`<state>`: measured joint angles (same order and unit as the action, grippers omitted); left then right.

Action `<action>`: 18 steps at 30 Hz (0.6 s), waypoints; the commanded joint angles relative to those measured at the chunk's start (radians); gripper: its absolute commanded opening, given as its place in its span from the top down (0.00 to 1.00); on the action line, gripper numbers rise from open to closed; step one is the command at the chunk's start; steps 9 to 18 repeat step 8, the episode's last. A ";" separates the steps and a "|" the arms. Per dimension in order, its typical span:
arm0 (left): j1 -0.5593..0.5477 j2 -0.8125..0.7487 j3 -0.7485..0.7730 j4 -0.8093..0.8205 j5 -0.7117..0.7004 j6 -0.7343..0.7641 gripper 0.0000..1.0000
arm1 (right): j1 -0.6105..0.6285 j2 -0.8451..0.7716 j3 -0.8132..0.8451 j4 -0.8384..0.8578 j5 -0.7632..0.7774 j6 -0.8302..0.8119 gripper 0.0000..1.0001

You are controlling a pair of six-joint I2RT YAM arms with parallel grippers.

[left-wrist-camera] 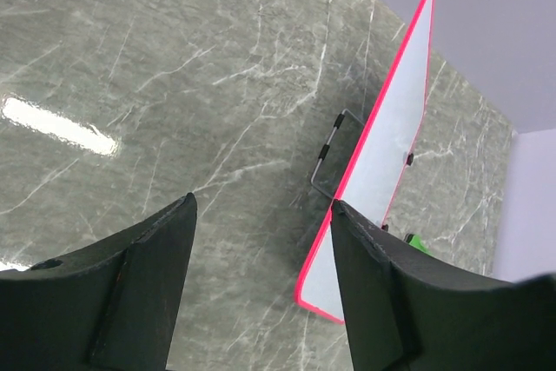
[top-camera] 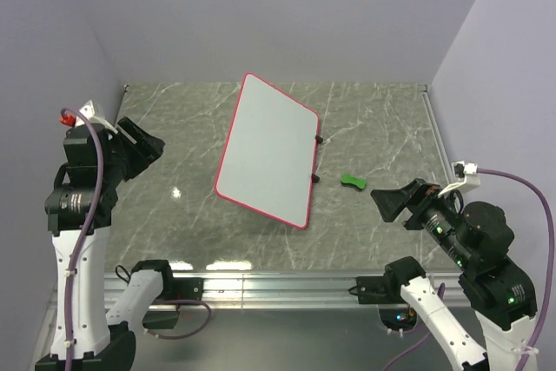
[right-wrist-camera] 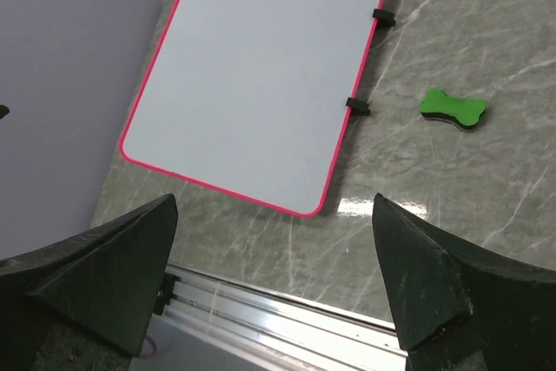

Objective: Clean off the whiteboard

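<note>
The whiteboard [top-camera: 268, 149] stands tilted in the middle of the table, white with a red rim and two black clips on its right edge; no writing shows on it. It also shows in the left wrist view [left-wrist-camera: 387, 141] and the right wrist view [right-wrist-camera: 261, 71]. A small green bow-shaped eraser [top-camera: 353, 182] lies on the table just right of the board, also in the right wrist view [right-wrist-camera: 453, 109]. My left gripper [top-camera: 146, 147] is open and empty, raised left of the board. My right gripper [top-camera: 393, 202] is open and empty, raised right of the eraser.
The table top is grey marble [top-camera: 382, 128]. A metal rail [top-camera: 278, 282] runs along its near edge, also in the right wrist view [right-wrist-camera: 287, 314]. Lavender walls close in the left, back and right sides.
</note>
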<state>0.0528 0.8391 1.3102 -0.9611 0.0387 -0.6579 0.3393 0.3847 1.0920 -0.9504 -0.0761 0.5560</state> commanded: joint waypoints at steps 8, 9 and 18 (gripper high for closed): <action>-0.002 -0.049 -0.016 -0.005 -0.011 0.020 0.14 | -0.005 -0.004 -0.049 0.053 -0.051 -0.001 0.00; -0.002 -0.049 -0.016 -0.005 -0.011 0.020 0.14 | -0.005 -0.004 -0.049 0.053 -0.051 -0.001 0.00; -0.002 -0.049 -0.016 -0.005 -0.011 0.020 0.14 | -0.005 -0.004 -0.049 0.053 -0.051 -0.001 0.00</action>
